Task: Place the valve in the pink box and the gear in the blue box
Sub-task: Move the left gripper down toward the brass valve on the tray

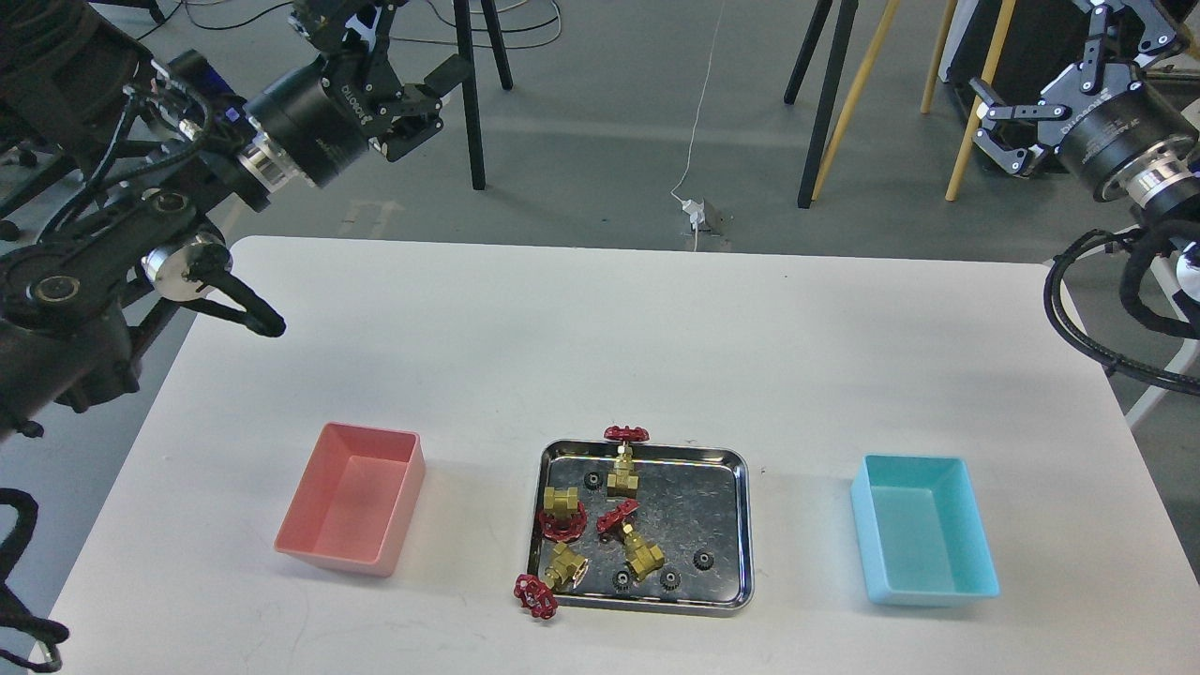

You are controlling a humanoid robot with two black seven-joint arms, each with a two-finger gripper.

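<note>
Several brass valves with red handwheels lie in the steel tray (736, 525): one at the back rim (622, 464), one at the left (561, 511), one in the middle (633, 542), one over the front left rim (548, 579). Small black gears (702, 561) lie among them. The pink box (352, 497) is empty, left of the tray. The blue box (923, 539) is empty, right of it. My left gripper (380, 47) is open and empty, high at the far left. My right gripper (1059, 66) is open and empty, high at the far right.
The white table (656, 328) holds the tray and both boxes near its front edge. Beyond its far edge are tripod legs (469, 94), wooden poles (848, 94) and cables on the grey floor.
</note>
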